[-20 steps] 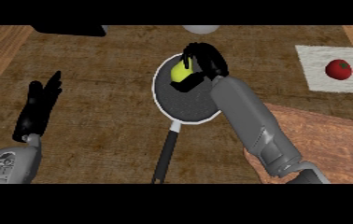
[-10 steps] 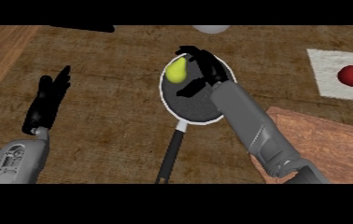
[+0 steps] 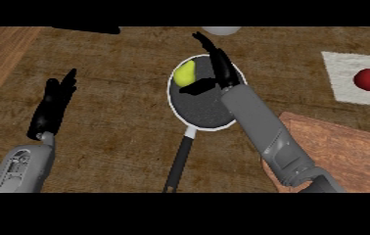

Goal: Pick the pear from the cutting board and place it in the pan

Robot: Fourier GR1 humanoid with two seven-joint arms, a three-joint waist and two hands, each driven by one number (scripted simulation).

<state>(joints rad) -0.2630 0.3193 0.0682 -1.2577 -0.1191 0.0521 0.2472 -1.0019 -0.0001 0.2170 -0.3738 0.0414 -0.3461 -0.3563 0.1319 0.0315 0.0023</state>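
Lying in the pan [image 3: 206, 119], the pear [image 3: 185, 74] sits on the dark base near the far rim, just to the left of the right hand [image 3: 220, 72]. That hand hangs over the pan with its fingers straight and stretched away from the robot, and the thumb [image 3: 198, 86] juts out sideways just below the fruit; nothing is curled round the pear, so the hand looks spread and free of it. Whether a fingertip touches the skin cannot be told from this view.

As a judgement, the pear is a light, stiff thing with a smooth, rounded skin, likely to slip or roll on its fat end, and liable to bruise if pinched at the narrow neck. The safest hold would be across its broad belly, thumb on the near side and fingers on the far side. Here it seems already placed, so no new grasp looks needed.

The pan's black handle [image 3: 179, 163] runs back toward the robot, left of the right forearm. The cutting board [image 3: 329, 148] lies under and to the right of that forearm. The left hand [image 3: 52, 106] rests open, fingers up, well apart to the left.
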